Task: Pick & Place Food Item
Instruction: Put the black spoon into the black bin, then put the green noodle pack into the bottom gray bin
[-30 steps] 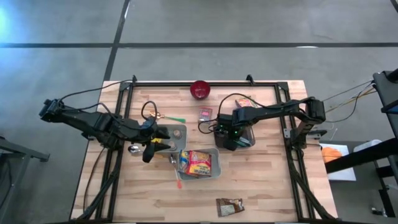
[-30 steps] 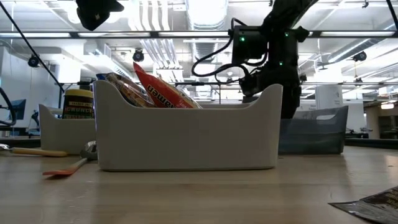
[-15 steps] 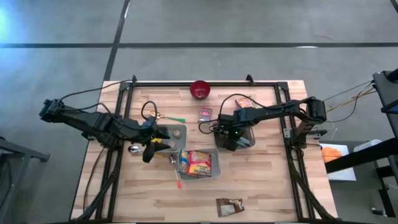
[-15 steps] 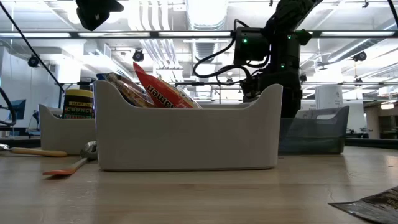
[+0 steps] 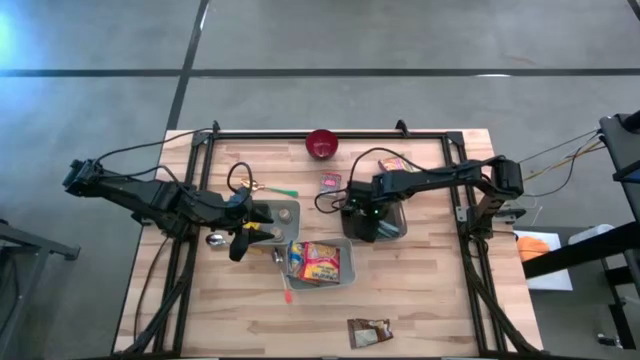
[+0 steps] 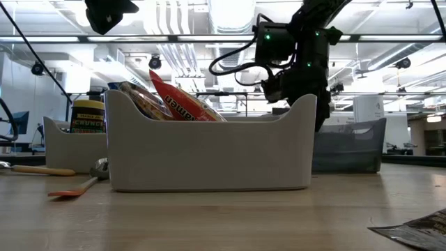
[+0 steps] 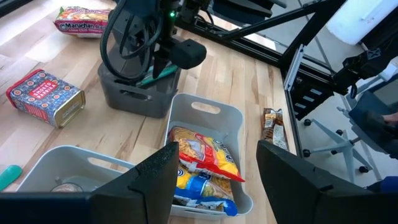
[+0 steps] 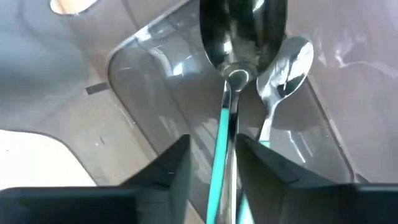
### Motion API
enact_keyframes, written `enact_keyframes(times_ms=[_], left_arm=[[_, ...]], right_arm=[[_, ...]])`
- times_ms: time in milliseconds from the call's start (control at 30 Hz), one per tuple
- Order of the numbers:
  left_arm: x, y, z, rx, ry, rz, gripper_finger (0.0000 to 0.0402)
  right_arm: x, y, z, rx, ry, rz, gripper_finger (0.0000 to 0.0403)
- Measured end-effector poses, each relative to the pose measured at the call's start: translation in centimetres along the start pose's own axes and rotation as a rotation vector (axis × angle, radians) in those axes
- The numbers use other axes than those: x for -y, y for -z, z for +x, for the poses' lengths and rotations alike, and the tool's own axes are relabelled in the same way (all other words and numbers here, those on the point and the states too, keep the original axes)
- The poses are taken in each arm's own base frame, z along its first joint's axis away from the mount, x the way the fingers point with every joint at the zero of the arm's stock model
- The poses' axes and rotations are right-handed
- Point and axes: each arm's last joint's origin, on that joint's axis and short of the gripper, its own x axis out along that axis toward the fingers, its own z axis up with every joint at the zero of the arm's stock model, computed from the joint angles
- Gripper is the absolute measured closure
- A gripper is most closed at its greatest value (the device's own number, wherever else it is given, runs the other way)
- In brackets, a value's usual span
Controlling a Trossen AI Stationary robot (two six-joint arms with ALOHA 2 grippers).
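Observation:
My right gripper (image 8: pixel 212 143) points down into the dark grey bin (image 5: pixel 388 226), open. A teal-handled spoon (image 8: pixel 221 127) runs up between its fingers with a gap on each side, its bowl (image 8: pixel 242 31) on the bin's floor. A second spoon (image 8: pixel 285 62) lies beside it. Food items lie around: a ramen pack (image 5: pixel 393 163), a patterned tin (image 5: pixel 330 183), and snack packs (image 5: pixel 318 262) in a white bin (image 5: pixel 346 272). My left gripper (image 7: pixel 217 163) hovers open above another white bin (image 5: pixel 284 212), holding nothing.
A red bowl (image 5: pixel 321 144) stands at the far edge and a brown packet (image 5: pixel 369 332) lies near the front edge. Loose utensils (image 5: pixel 283 276) lie left of the filled white bin. A yellow jar (image 6: pixel 88 115) stands in the left white bin.

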Motion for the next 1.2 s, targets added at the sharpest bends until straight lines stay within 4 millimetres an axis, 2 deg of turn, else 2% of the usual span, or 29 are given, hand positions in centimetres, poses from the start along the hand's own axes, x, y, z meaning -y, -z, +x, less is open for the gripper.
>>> enact_keyframes(times_ms=[167, 333, 433, 600, 733, 867, 1000, 1100, 1200], left_arm=[[0.0, 0.0, 0.0, 0.000, 0.000, 0.000, 0.0184], [0.0, 0.0, 0.0, -0.001, 0.002, -0.001, 0.0184], [0.0, 0.0, 0.0, -0.002, 0.002, -0.001, 0.0184], [0.0, 0.0, 0.0, -0.004, 0.002, -0.016, 0.0184], [0.0, 0.0, 0.0, -0.004, 0.002, -0.020, 0.0184], [0.0, 0.0, 0.0, -0.004, 0.002, -0.017, 0.0184], [0.0, 0.0, 0.0, -0.004, 0.001, 0.007, 0.0184], [0.0, 0.0, 0.0, -0.004, 0.002, 0.012, 0.0184], [0.0, 0.0, 0.0, -0.004, 0.001, 0.014, 0.0184]], right_arm=[[-0.1, -0.1, -0.6, -0.021, 0.009, 0.003, 0.0214], [-0.4, -0.4, -1.8, -0.035, 0.014, 0.005, 0.0176], [-0.7, -0.8, -3.2, -0.008, 0.004, 0.004, 0.0163], [-0.7, -0.6, -7.1, 0.154, 0.024, 0.026, 0.0160], [1.2, 0.5, -10.0, 0.271, 0.021, 0.124, 0.0161], [4.2, 2.3, -11.4, 0.363, 0.060, 0.270, 0.0161], [7.2, 4.7, -11.1, 0.379, 0.115, 0.359, 0.0161], [8.6, 6.4, -10.0, 0.353, 0.201, 0.298, 0.0161], [9.2, 7.4, -8.6, 0.319, 0.306, 0.171, 0.0161]])
